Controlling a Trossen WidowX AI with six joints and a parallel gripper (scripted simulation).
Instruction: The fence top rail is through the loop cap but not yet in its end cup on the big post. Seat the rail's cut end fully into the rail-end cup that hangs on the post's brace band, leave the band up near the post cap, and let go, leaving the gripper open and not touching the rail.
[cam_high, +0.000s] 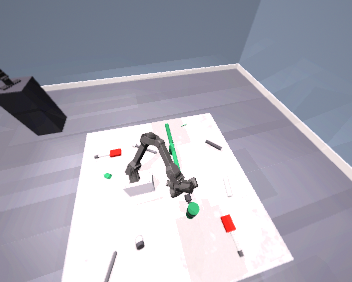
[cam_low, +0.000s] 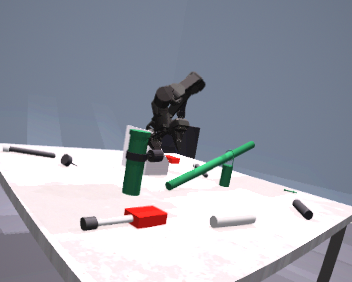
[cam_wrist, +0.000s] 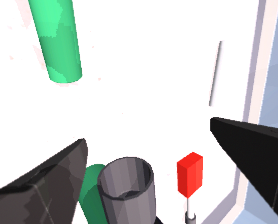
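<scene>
The big green post (cam_high: 193, 210) (cam_low: 132, 175) (cam_wrist: 91, 192) stands upright. The dark brace band (cam_low: 134, 156) is around its upper part, below the cap. The dark rail-end cup (cam_high: 188, 198) (cam_low: 156, 155) (cam_wrist: 131, 212) hangs at the band's side, its open mouth showing in the wrist view. The green rail (cam_high: 169, 135) (cam_low: 210, 165) (cam_wrist: 62, 55) passes through the loop (cam_low: 230, 151) above the short green post (cam_low: 226, 176). It slopes down to its cut end, which is outside and apart from the cup. My gripper (cam_high: 185, 191) (cam_low: 166, 148) (cam_wrist: 149, 132) is open and empty near the cup, off the rail.
A red block (cam_high: 228, 223) (cam_low: 146, 216) (cam_wrist: 189, 174) with a rod and a pale cylinder (cam_high: 228, 187) (cam_low: 233, 220) (cam_wrist: 216, 75) lie on the table near the post. A dark rod (cam_high: 213, 145) (cam_low: 302, 209) lies farther off. A pale box (cam_high: 140, 187) stands by the arm's base.
</scene>
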